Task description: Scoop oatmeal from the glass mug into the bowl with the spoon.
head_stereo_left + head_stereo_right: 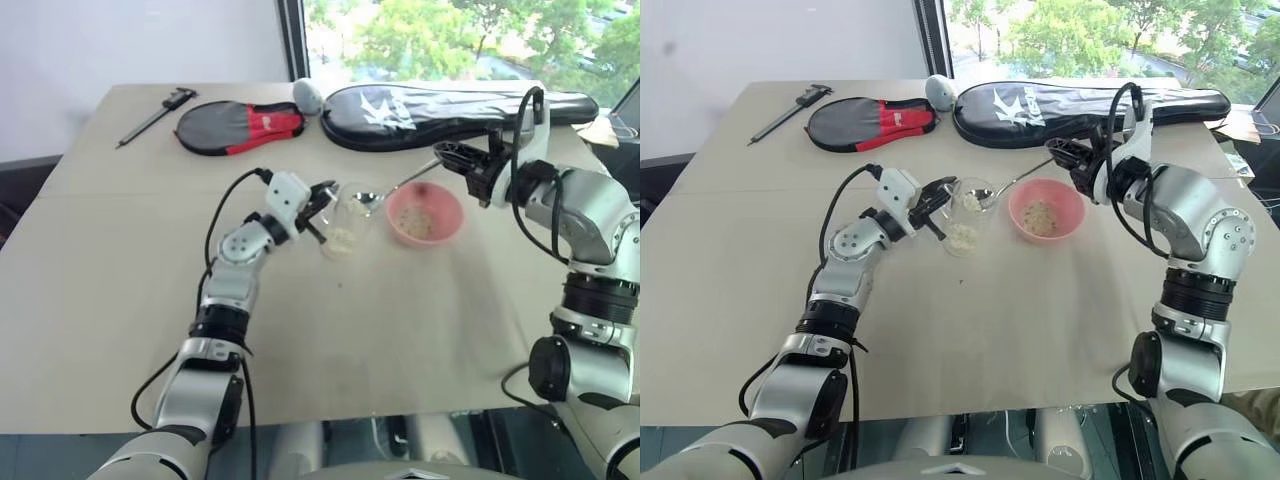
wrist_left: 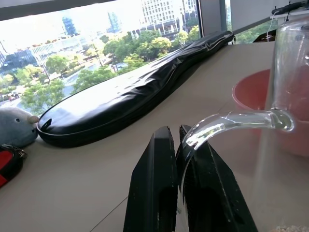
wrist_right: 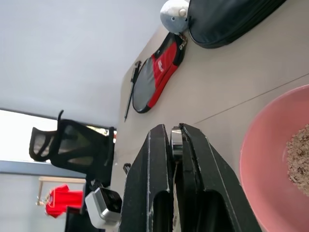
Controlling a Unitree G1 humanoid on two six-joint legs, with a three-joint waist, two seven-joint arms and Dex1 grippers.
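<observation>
Left claw (image 1: 940, 203) clamped on mug (image 1: 965, 220) handle. Right claw (image 1: 1065, 152) pinching spoon (image 1: 1012, 183) handle; spoon slants down-left, its tip over mug mouth. Bowl (image 1: 1045, 210) just right of mug, nearer right arm.

L arm reaches forward over table, elbow bent, wrist angled toward centre; left gripper (image 1: 322, 208) w/ fingers (image 2: 159, 183) pinched tight on mug handle (image 2: 227, 123); R arm comes in from the right, forearm raised, wrist rolled sideways; right gripper (image 1: 1062, 152) pointing left, about level, fingers (image 3: 154, 183) clamped on spoon handle (image 1: 1025, 172).
</observation>
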